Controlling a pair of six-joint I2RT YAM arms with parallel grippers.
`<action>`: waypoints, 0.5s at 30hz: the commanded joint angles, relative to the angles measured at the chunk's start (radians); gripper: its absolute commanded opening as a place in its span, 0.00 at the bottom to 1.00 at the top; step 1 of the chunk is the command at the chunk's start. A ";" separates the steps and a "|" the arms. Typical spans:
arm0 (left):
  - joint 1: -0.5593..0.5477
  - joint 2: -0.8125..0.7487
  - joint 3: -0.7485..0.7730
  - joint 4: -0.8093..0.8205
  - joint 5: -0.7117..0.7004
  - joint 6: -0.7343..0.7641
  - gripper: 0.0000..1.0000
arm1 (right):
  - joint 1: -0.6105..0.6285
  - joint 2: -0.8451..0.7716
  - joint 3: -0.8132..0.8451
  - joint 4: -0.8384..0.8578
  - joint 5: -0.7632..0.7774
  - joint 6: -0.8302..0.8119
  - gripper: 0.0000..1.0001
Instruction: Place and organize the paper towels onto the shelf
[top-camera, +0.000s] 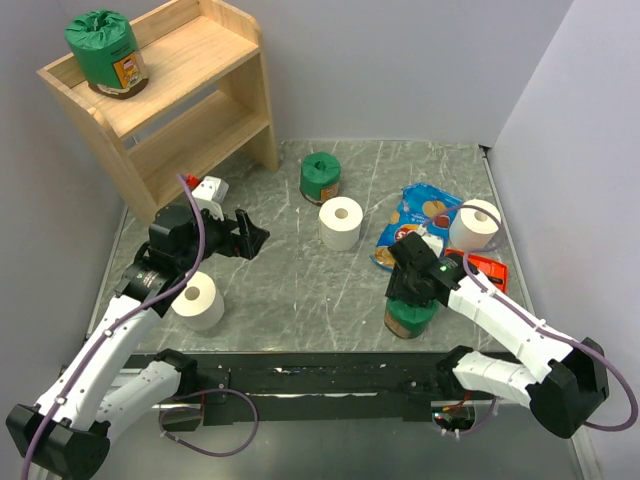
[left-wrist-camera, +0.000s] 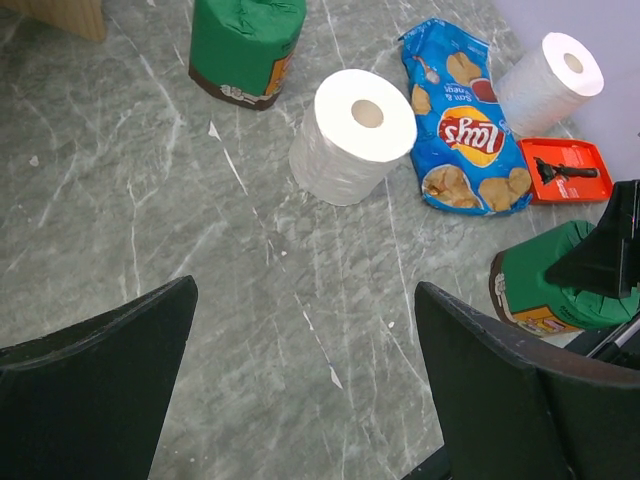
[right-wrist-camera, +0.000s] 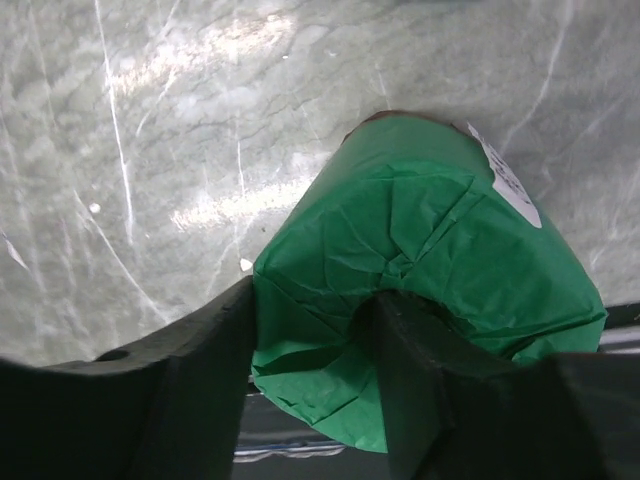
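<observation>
Near the table's (top-camera: 290, 295) front edge the right gripper (right-wrist-camera: 315, 300) pinches the top of a green roll (right-wrist-camera: 440, 230), while the left gripper (left-wrist-camera: 305, 300) hangs wide open over bare tabletop left of centre, with the shelf (top-camera: 200, 50) at the far-left corner carrying a second green roll (top-camera: 105, 55).

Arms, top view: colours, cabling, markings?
Both the left arm and right arm have white links with black joints and bases. A purple cable runs along each. Flat black fingers. A green light shows on the right wrist; no readable markings.
</observation>
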 joint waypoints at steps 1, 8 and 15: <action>-0.005 -0.018 0.006 0.019 -0.030 0.011 0.96 | 0.045 0.016 0.020 0.084 0.011 -0.092 0.49; -0.005 -0.063 -0.001 0.024 -0.127 0.008 0.96 | 0.174 0.033 0.063 0.223 -0.087 -0.298 0.44; -0.005 -0.112 -0.012 0.033 -0.216 0.000 0.96 | 0.272 0.163 0.159 0.426 -0.205 -0.473 0.44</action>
